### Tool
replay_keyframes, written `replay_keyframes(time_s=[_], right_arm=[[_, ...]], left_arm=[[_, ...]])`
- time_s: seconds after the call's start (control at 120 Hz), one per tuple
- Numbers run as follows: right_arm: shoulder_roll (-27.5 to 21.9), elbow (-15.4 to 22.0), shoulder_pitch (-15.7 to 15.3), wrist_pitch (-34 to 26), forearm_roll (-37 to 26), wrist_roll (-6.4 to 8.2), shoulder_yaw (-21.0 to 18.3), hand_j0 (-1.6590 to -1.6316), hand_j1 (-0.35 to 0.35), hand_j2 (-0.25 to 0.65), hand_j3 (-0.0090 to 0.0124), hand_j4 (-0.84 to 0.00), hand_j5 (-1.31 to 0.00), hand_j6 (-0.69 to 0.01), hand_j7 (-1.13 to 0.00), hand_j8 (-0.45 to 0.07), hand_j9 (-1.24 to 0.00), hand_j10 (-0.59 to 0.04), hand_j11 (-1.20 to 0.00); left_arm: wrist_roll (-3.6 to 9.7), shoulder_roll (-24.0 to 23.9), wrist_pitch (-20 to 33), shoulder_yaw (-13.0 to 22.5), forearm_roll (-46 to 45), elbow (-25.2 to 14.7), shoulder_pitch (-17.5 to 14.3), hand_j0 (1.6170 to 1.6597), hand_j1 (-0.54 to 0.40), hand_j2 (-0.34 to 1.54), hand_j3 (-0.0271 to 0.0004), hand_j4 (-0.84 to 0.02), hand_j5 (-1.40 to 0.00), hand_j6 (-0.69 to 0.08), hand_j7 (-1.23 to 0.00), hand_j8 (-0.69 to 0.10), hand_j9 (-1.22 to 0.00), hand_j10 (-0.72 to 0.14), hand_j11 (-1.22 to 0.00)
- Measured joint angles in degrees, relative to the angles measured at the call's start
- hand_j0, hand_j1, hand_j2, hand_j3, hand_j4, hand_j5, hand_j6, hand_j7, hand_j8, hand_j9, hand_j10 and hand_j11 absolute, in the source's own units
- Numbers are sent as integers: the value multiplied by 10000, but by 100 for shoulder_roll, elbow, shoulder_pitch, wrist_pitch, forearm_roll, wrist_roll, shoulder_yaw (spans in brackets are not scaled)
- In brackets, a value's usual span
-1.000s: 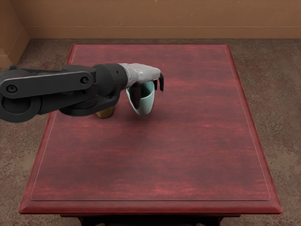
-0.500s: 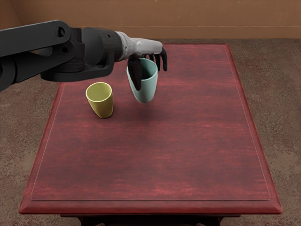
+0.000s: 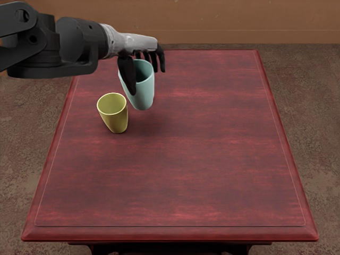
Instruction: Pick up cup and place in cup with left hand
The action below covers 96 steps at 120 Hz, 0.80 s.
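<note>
Red wooden table [image 3: 180,175], 1 yellow-green cup [image 3: 118,121] upright, left hand's [image 3: 139,47] fingers [image 3: 127,74] pinching 1 pale teal cup [image 3: 144,94] above it.

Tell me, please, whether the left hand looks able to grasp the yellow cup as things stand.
Probably not: the left hand is holding the pale blue cup, and would likely have to release it before grasping the yellow cup.
</note>
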Motion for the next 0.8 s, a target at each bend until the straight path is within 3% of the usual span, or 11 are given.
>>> replay_keyframes(time_s=[0.433, 0.8], right_arm=[[0, 0, 4, 0, 0, 0, 8, -16581, -3203, -49, 0, -239, -311, -239, -311, -239, -311, -239, -311], [0, 0, 12, 0, 0, 0, 3, -16581, -3203, -49, 0, -239, -311, -239, -311, -239, -311, -239, -311]], left_arm=[[1, 605, -369, 3, -337, -28, 35, 16546, -1435, 1370, 0, -4776, -6849, -4184, -6880, -2824, -6826, -3051, -6673], [1, 598, -393, 26, -289, 341, 49, 16546, -1521, 1447, 0, -4811, -6857, -4093, -6928, -2700, -6893, -2953, -6690]])
